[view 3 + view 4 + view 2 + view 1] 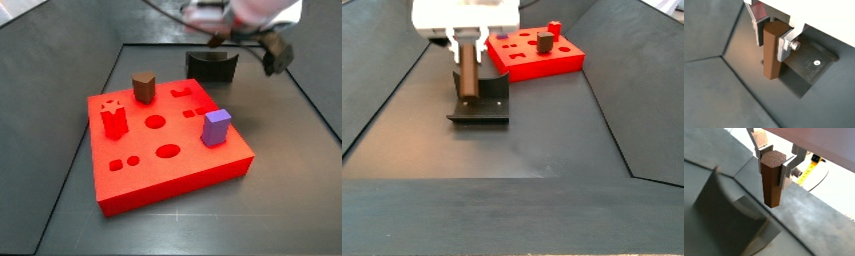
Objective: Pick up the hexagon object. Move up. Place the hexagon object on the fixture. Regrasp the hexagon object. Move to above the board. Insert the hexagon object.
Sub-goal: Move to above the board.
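The end effector (774,37) clamps the peg (772,50) at a slant just over the fixture (480,110) — carry it away from the fixture, keeping it gripped.

Wrist views: close, looking down along the gripper (776,165) at the hexagon object (773,49)
Side views: one high beside the board (167,150); one facing the fixture (480,110), board beyond; both share them
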You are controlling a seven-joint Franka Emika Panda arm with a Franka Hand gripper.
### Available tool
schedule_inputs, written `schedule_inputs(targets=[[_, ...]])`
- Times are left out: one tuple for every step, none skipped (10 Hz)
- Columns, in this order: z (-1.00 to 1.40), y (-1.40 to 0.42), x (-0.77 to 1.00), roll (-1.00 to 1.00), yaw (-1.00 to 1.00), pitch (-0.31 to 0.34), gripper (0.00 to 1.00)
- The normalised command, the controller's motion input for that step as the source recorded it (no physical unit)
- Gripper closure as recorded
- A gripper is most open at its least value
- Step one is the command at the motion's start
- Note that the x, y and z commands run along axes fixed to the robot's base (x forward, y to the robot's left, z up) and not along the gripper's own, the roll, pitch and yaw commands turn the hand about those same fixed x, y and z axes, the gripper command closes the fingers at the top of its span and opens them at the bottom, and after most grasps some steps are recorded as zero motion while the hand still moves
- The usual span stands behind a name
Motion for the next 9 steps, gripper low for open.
schedule_inputs(targets=[[1.00,0.06,0.15,0.01,-0.11,0.123,1.00],[1.00,0.06,0.14,0.00,-0.07,0.152,1.00],[1.00,0.05,0.13,-0.02,-0.03,0.177,1.00],[1.00,0.05,0.13,-0.03,0.00,0.196,1.00],[1.00,0.04,0.13,-0.04,0.05,0.214,1.00],[1.00,0.04,0.12,-0.04,0.09,0.223,1.00],[1.00,0.03,0.12,-0.04,0.13,0.208,1.00],[1.00,0.02,0.12,-0.04,0.15,0.193,1.00],[1.00,0.01,0.10,-0.04,0.18,0.142,1.00]])
